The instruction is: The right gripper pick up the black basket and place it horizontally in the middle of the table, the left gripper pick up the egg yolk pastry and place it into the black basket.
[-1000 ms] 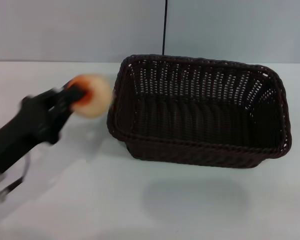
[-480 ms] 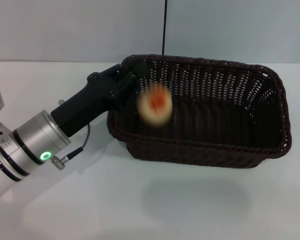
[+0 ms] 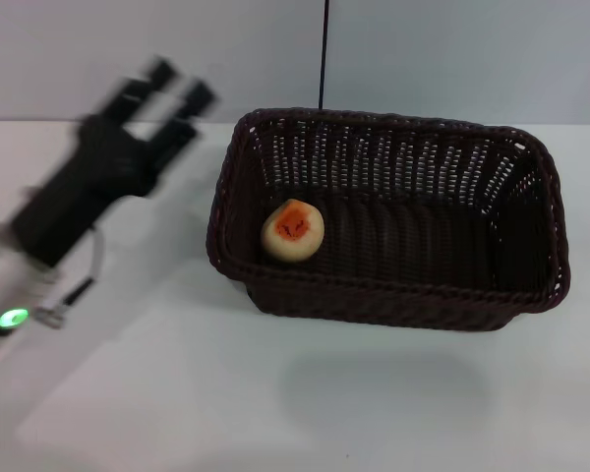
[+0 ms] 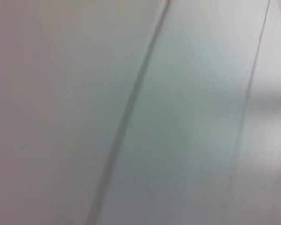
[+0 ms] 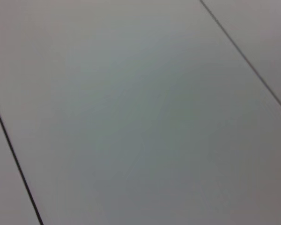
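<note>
White table (image 3: 177, 393): cream egg yolk pastry (image 3: 292, 230) (orange-topped) inside black basket (image 3: 393, 295).

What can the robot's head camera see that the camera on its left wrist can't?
Only the head view shows the work: the black basket on the white table, the egg yolk pastry lying inside the basket near its left end, and the left hand open, up and to the left of the basket. The left wrist view shows a plain grey surface crossed by thin dark lines. They share nothing I can recognise. The right hand appears in neither.
</note>
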